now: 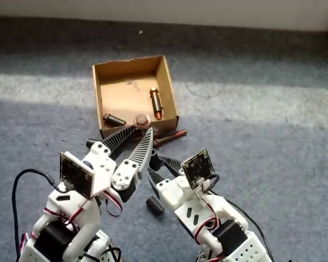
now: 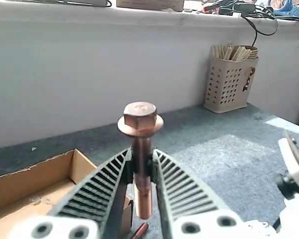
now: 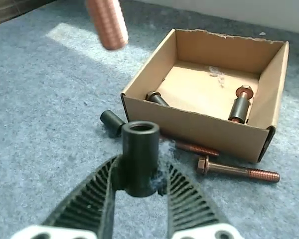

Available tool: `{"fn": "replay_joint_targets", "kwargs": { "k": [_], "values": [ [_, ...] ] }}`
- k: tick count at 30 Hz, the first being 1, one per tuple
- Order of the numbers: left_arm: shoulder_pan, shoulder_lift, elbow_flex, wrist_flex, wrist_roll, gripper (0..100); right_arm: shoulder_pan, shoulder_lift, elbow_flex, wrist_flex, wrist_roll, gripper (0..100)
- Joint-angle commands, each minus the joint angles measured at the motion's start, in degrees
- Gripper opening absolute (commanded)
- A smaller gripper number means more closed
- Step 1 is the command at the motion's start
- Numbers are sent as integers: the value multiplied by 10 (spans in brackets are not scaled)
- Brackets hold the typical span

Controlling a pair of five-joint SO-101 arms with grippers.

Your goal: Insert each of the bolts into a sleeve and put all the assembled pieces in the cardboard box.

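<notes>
Underneath it all: grey, carpet-textured tabletop [image 1: 273, 109], with a sunlit band across the upper part of the high view.
Room: plain pale wall [image 2: 89, 64] behind. A beige perforated basket of wooden sticks [image 2: 228, 82] stands at the upper right of the left wrist view.
Left arm [image 1: 93, 164]: lower left of the high view. Its jaws are nearly closed on the shank of a copper-coloured hex-flange bolt [image 2: 140, 119], head up and threads hanging down.
Right arm [image 1: 208, 207]: lower right. Its jaws are clamped on a dark cylindrical metal sleeve [image 3: 139, 149], upright with the bore facing up.
Brown open-topped cardboard box [image 1: 126, 101]: upper centre of the high view. Two pieces [image 1: 156, 102] lie inside, both apparently assembled.
Loose bolts [image 3: 241, 172]: two, lying just beside the box's near wall.
Loose sleeves [image 1: 154, 206]: one between the arms, another near the box's lower left corner.
Risk: the held bolt's threaded tip sits at the upper left of the right wrist view, off to one side of the bore. Lowered like that, it would likely hit the sleeve's rim. Either part could then tilt or slip in its jaws.
</notes>
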Motion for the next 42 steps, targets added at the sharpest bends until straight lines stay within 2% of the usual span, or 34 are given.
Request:
{"fn": "replay_joint_targets", "kwargs": {
  "k": [1,11,22,26,30,42],
  "values": [
    [7,-13,-4,1,-1,6,-7,-11,-9,-37,5,5],
    [7,-16,17,-1,-1,6,-7,-11,-8,-112,8,5],
    [7,-16,38,0,-1,6,-7,-11,-10,-112,8,5],
    [-33,-16,39,1,0,6,-6,-11,-10,-112,8,5],
    [-65,-16,45,2,37,6,-7,-11,-10,-112,8,5],
    [-63,-17,40,-2,36,10,-6,-11,-9,-112,8,5]
  ]
}}
